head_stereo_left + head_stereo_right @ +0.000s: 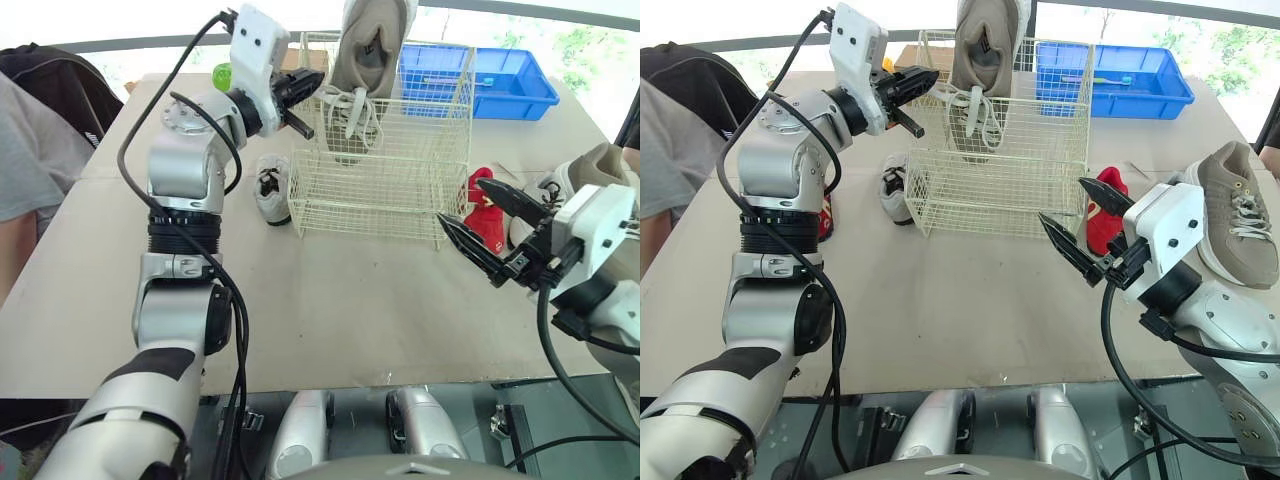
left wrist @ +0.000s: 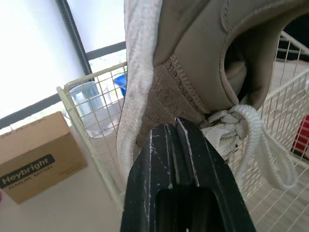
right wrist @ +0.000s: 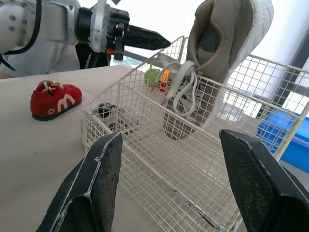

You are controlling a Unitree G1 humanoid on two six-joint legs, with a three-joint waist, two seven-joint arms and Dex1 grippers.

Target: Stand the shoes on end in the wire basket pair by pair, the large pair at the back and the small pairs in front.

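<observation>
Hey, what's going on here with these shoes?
The robot is working with shoes around a wire basket. One large tan shoe stands on end at the back, the shut left gripper right beside it. The right gripper hangs open off the basket's front right corner, near a small red shoe. The other tan shoe, a small white shoe and a second red shoe lie outside on the table.

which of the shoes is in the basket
The large beige lace-up shoe standing on end in the cream wire basket. The other beige shoe, the small red shoe and the small white shoe all sit outside it.
</observation>
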